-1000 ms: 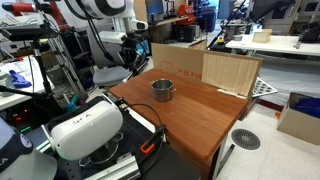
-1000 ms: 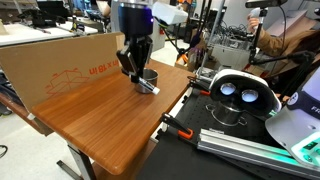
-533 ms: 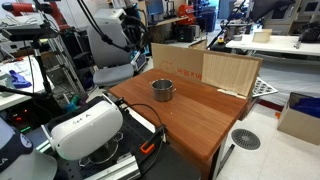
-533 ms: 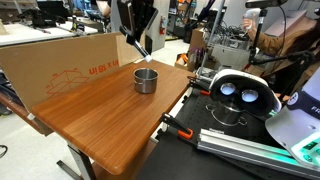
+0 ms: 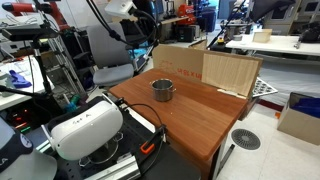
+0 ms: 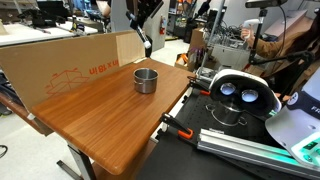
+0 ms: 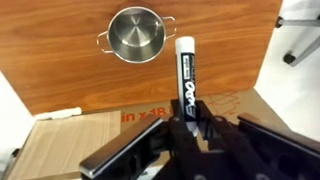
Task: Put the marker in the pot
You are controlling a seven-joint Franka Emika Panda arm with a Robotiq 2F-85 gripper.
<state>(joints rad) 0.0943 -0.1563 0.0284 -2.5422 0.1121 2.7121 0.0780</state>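
The broad brown wooden table [image 6: 105,120] carries little, with a tall sheet of tan cardboard [image 6: 60,62] standing along its far edge. The black two-finger gripper [image 7: 188,128] hangs high above that far side, its jaws closed down tight on one end of the slim pen-like marker with a pale cap and dark printed barrel [image 7: 185,78], so most of the marker sticks out free below the fingers. The small round shiny silver metal pot with two little side handles [image 7: 137,33] stands upright and empty on the table, well apart from the marker. The main risk, as I judge it, is letting go too early. The marker tip is not over the pot's mouth, so a drop from this height would strike bare wood or the rim, bounce and roll off. Held only by its end, the marker could also swing in the grip on the way down. The wrist view alone shows the grip and the sideways offset, with the pot left of the marker. In an exterior view the height above the pot [image 6: 146,80] shows plainly, which the wrist view cannot give.
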